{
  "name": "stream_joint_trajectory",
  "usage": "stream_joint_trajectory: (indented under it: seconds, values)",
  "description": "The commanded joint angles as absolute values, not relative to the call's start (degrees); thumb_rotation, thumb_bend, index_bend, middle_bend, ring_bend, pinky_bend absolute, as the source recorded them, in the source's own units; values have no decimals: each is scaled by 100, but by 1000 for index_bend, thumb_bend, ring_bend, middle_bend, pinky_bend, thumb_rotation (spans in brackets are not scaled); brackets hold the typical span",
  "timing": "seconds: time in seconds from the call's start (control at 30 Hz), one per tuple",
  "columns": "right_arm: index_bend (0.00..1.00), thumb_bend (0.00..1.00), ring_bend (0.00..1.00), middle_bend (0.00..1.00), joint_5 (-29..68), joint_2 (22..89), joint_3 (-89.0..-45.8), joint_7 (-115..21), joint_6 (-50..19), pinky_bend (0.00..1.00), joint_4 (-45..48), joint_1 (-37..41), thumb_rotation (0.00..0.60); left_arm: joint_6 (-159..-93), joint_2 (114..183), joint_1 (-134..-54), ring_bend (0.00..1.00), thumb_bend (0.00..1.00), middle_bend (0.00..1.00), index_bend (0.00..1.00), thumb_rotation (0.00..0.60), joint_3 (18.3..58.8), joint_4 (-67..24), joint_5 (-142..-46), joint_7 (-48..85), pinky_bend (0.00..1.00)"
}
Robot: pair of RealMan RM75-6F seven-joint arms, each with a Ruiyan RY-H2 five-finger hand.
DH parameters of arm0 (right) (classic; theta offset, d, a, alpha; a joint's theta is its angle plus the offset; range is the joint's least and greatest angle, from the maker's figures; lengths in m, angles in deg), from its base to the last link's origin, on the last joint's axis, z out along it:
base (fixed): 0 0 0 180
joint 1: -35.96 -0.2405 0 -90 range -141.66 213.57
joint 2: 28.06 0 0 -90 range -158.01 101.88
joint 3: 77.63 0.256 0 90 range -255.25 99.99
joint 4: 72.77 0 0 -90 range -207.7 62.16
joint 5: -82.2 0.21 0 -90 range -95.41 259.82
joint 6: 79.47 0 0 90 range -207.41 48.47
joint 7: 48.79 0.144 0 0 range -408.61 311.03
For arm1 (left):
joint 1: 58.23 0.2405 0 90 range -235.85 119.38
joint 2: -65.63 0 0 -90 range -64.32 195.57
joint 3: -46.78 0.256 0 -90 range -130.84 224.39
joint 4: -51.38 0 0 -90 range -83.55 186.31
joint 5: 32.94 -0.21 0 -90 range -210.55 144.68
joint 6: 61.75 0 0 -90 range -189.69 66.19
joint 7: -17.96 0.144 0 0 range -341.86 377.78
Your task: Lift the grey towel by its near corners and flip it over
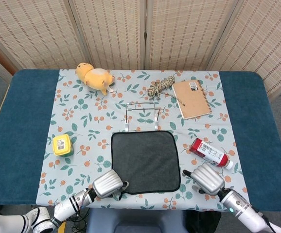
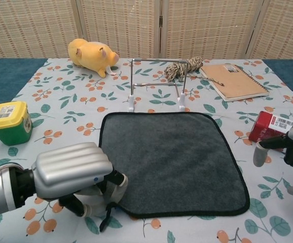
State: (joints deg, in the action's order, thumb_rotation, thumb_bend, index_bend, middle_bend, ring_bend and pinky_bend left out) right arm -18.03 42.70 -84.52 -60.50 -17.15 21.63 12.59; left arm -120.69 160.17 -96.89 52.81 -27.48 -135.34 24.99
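The grey towel (image 1: 145,160) (image 2: 172,157), edged in black, lies flat on the floral cloth near the table's front edge. My left hand (image 1: 109,184) (image 2: 75,174) is at its near left corner and pinches it. The corner is bunched, and its black tip (image 2: 106,221) hangs below the fingers. My right hand (image 1: 207,178) (image 2: 288,152) is off the towel, to the right of the near right corner. Its fingers are apart and hold nothing.
A red bottle (image 1: 209,152) (image 2: 269,125) lies just behind my right hand. A wire rack (image 1: 142,116) stands behind the towel, a yellow-lidded green tub (image 1: 62,144) to its left. A plush toy (image 1: 96,76), rope coil (image 1: 161,86) and notebook (image 1: 191,98) lie at the back.
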Motion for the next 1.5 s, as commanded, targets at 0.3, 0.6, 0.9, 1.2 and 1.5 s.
stream_joint_trajectory:
  seconds: [0.3,0.6,0.9,1.2,1.5]
  values:
    - [396,211,832,918,-2129,4816,-8502,-6462,-1681,983,1736,1206,600,-12106,16039,-9715,949,405,998,545,600,5316,-2788,-13515,2493,1000]
    - [409,129,834,922,-2131,5248,-8497,-6544,-1656,986,1382,1208,600,-12133,16052,-9736,949,405,997,544,600,5347,-2807,-13506,2487,1000]
    - [428,129,836,926,-2072,5560,-8418,-6554,-1647,987,1105,1147,600,-12162,16066,-9742,948,405,998,544,600,5375,-2794,-13494,2469,1000]
    - [432,140,841,926,-2023,5739,-8409,-6588,-1725,993,963,1060,600,-12197,16080,-9734,949,405,998,543,600,5409,-2760,-13486,2428,1000]
    - [458,226,843,929,-1991,5892,-8378,-6519,-1708,993,852,983,600,-12237,16081,-9730,949,405,998,543,600,5426,-2753,-13488,2409,1000]
